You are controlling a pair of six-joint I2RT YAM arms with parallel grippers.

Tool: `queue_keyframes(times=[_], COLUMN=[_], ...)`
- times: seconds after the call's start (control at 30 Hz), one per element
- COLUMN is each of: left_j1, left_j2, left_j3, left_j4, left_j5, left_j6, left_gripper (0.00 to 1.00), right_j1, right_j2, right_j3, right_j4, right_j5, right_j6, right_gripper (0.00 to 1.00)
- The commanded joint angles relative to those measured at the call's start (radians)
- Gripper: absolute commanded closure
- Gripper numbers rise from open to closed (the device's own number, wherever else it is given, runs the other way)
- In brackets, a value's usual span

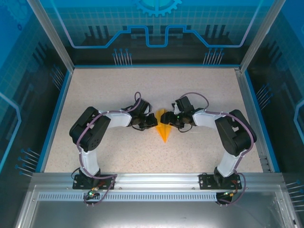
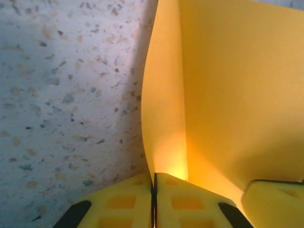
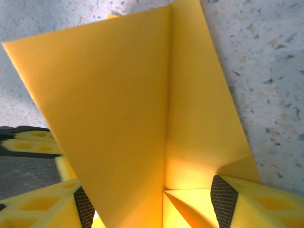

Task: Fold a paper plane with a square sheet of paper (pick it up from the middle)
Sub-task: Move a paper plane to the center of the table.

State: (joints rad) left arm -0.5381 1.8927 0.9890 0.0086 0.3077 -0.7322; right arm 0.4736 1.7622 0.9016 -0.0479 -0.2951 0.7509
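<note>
The orange-yellow sheet of paper (image 1: pixel 164 129) is folded into a narrow wedge with its point toward the near edge, and it sits mid-table between both grippers. My left gripper (image 1: pixel 154 119) is at its left side. In the left wrist view the left gripper (image 2: pixel 155 178) is shut, with a raised flap of the paper (image 2: pixel 164 104) pinched in the seam. My right gripper (image 1: pixel 172 119) is at the right side. In the right wrist view the right gripper (image 3: pixel 152 199) has its pads apart, with the creased paper (image 3: pixel 123 95) standing between them.
The speckled table (image 1: pixel 118 85) is walled by blue panels and a metal frame (image 1: pixel 152 183) at the near edge. A yellow finger of the right gripper (image 2: pixel 275 204) shows beside the paper in the left wrist view, and the left gripper's fingers (image 3: pixel 28 142) show at left in the right wrist view.
</note>
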Motion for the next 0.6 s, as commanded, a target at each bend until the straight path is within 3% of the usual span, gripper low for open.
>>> queue_keyframes(times=[0.0, 0.23, 0.57], left_j1=[0.007, 0.008, 0.008], left_j2=[0.024, 0.020, 0.019], left_j3=[-0.018, -0.012, -0.004], left_j4=[-0.029, -0.026, -0.021], left_j5=[-0.019, -0.006, 0.008], left_j6=[0.009, 0.010, 0.009], left_gripper=[0.90, 0.92, 0.93], right_j1=[0.014, 0.027, 0.066], right_j2=[0.013, -0.108, -0.102], right_j3=[-0.009, -0.017, -0.046], right_j4=[0.024, -0.013, -0.081], right_j5=[-0.026, -0.016, 0.004], right_j6=[0.020, -0.001, -0.023], right_gripper=[0.32, 0.29, 0.29])
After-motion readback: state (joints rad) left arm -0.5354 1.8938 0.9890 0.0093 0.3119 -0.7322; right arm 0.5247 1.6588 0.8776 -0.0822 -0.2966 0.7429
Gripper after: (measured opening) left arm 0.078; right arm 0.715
